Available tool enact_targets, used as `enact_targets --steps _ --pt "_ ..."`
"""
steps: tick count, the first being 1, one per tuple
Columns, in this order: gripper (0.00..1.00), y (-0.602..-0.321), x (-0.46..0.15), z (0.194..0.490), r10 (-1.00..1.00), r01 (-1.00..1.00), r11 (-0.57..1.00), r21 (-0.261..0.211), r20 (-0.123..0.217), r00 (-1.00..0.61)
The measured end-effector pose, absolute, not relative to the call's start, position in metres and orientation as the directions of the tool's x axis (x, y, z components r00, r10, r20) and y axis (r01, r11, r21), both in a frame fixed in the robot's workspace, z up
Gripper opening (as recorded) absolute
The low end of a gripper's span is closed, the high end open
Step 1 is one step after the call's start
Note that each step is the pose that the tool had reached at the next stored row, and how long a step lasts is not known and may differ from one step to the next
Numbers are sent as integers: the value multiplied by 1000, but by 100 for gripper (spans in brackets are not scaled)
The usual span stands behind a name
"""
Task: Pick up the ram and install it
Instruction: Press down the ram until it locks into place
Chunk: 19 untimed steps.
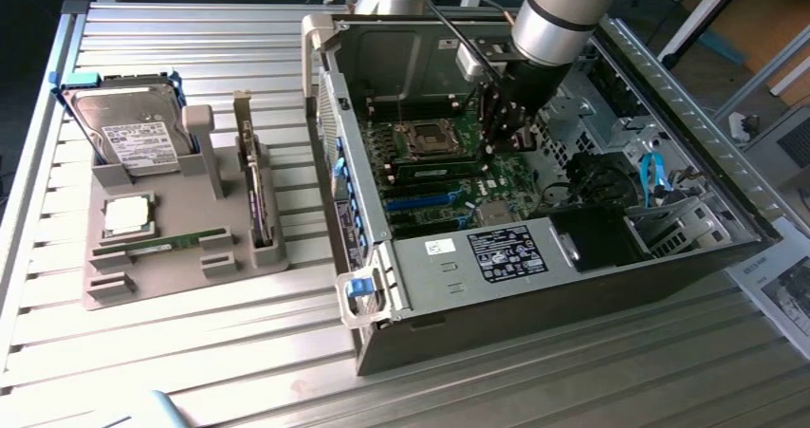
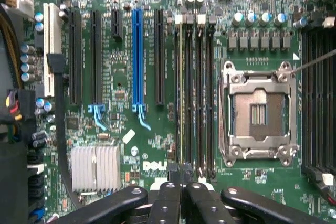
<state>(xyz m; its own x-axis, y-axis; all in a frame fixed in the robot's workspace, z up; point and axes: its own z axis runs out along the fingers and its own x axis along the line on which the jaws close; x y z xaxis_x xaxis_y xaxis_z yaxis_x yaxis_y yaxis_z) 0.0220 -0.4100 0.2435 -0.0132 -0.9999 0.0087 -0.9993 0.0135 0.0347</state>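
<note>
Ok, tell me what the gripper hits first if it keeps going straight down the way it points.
Probably the RAM slots beside the CPU socket. The gripper, jaws shut, sits over the motherboard in line with one slot; the gap left is unclear.

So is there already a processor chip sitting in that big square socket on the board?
No, the square socket stands bare in the wrist view, with only its metal frame around it.

Ribbed matt metal table, glossy green motherboard, matt black pincer
</note>
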Motion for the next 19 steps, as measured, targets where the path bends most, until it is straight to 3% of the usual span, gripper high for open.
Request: enact_targets --steps 19 --pt "11 -411 -42 243 -1000 -1000 14 28 8 -13"
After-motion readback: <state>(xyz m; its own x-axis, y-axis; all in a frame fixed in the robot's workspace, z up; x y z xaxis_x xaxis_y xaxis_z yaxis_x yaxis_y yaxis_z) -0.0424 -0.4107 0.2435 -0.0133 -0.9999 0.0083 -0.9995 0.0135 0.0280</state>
